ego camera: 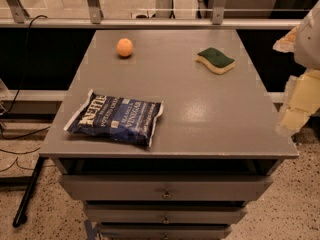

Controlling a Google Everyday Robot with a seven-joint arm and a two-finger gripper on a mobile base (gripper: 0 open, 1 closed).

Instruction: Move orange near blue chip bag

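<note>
The orange [125, 47] sits on the grey table top [200, 109] at its far left, alone. The blue chip bag [116, 119] lies flat near the table's front left edge, white lettering up, well in front of the orange. My gripper [299, 101] shows as a pale white and yellowish shape at the right edge of the view, off the table's right side, far from both things. It holds nothing that I can see.
A green-and-yellow sponge [216, 60] lies at the far right of the table. Drawers [165, 189] sit under the table top. A metal rail [150, 21] runs behind the table. Black cables [20, 134] lie on the floor at left.
</note>
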